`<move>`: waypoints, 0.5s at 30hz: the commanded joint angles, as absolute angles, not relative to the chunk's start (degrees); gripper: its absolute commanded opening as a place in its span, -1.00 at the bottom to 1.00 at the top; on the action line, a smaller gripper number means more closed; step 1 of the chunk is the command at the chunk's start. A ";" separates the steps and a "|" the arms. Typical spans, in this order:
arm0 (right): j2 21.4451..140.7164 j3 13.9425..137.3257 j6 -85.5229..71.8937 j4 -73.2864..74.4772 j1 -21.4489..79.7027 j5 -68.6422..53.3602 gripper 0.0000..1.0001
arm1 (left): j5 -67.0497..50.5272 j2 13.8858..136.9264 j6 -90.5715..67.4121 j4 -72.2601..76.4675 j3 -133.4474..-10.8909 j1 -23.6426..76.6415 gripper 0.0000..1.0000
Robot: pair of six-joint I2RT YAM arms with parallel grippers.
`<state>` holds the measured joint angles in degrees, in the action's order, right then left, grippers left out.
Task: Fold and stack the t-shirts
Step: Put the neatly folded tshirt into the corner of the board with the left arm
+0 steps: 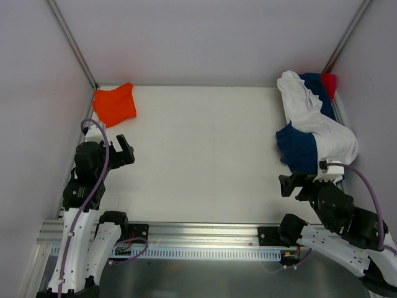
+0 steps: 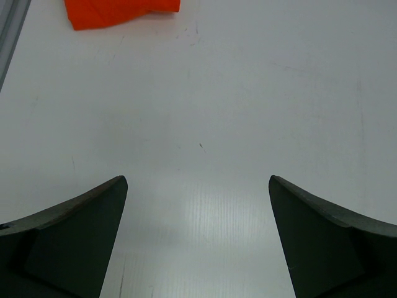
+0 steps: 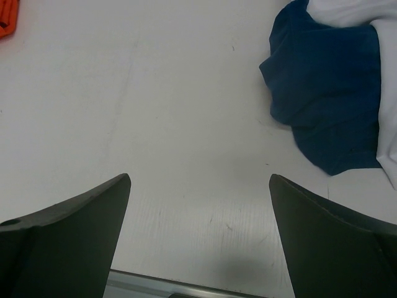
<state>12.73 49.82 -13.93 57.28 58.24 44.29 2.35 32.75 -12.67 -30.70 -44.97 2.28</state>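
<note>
A folded bright orange t-shirt [image 1: 115, 104] lies in the far left corner of the table; its edge shows at the top of the left wrist view [image 2: 118, 11]. A crumpled pile at the far right holds a white t-shirt [image 1: 313, 118], a navy blue one [image 1: 299, 149] [image 3: 329, 99] and a red-pink one [image 1: 329, 82] at the back. My left gripper [image 1: 124, 149] [image 2: 198, 186] hovers open near the left edge, short of the orange shirt, with nothing between its fingers. Just in front of the navy shirt, my right gripper [image 1: 291, 184] [image 3: 198, 183] stands open and empty.
White walls enclose the table on three sides, with metal posts [image 1: 71, 40] in the back corners. An aluminium rail [image 1: 198, 233] runs along the near edge between the arm bases. Bare white table surface [image 1: 198, 149] lies between the orange shirt and the pile.
</note>
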 commanded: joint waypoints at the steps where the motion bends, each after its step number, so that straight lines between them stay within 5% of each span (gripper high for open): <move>1: 9.06 48.96 -10.64 55.99 58.45 43.51 0.99 | 5.27 32.87 -11.95 -31.20 -45.17 2.55 0.98; 15: 9.76 48.87 -13.01 58.71 58.45 45.62 0.99 | 8.26 32.96 -12.30 -32.08 -46.05 2.55 0.98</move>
<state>8.38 48.88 -13.30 57.74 58.24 44.38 6.66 32.73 -12.62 -32.10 -44.97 2.28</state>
